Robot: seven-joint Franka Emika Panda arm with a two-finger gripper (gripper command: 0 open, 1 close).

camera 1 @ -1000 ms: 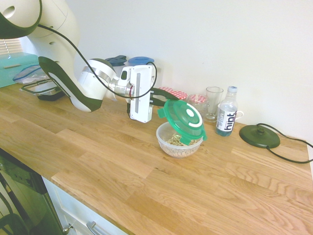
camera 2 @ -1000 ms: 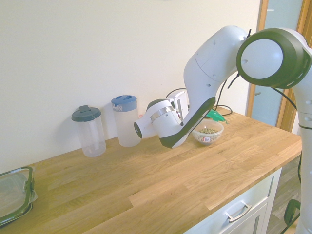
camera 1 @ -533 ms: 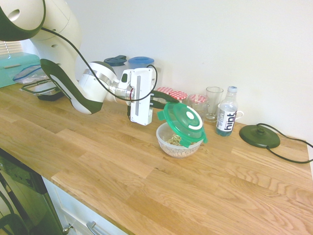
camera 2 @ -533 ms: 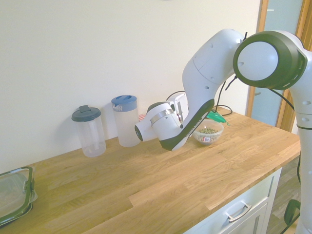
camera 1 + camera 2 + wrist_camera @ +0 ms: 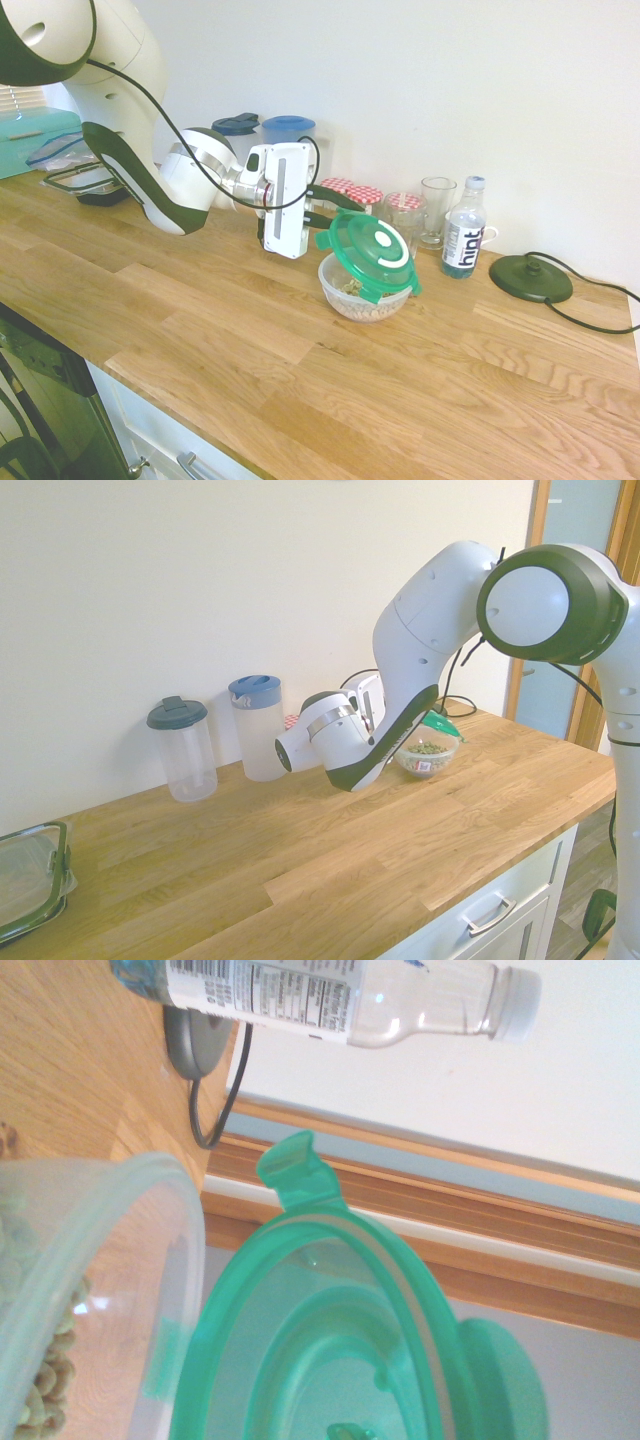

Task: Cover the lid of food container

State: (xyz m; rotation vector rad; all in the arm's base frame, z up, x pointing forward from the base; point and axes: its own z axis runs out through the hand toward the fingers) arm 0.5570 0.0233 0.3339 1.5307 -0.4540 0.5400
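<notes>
The round green lid [image 5: 372, 252] with a white ring mark hangs tilted over the food container [image 5: 362, 292], a small clear bowl of beige nut-like food on the wooden counter. My gripper [image 5: 328, 212] reaches in from the left and is shut on the lid's far left edge. The lid's lower right edge sits close to the bowl's rim; whether they touch I cannot tell. From the second exterior view the arm hides most of the lid [image 5: 440, 723], and the bowl [image 5: 428, 753] peeks out behind it. Up close, the wrist view has the lid's green underside [image 5: 340, 1350] beside the bowl's clear wall [image 5: 90, 1290].
Behind the bowl stand red-checked-lid jars [image 5: 357, 192], a drinking glass [image 5: 436, 210], a water bottle [image 5: 464, 240] and a dark round base [image 5: 530, 277] with a cord. Two clear pitchers [image 5: 262, 727] stand by the wall, and a rectangular container [image 5: 85, 180] lies far left.
The lid has tipped flatter and come down a little over the bowl, shifting slightly left with the gripper. The bowl has not moved.
</notes>
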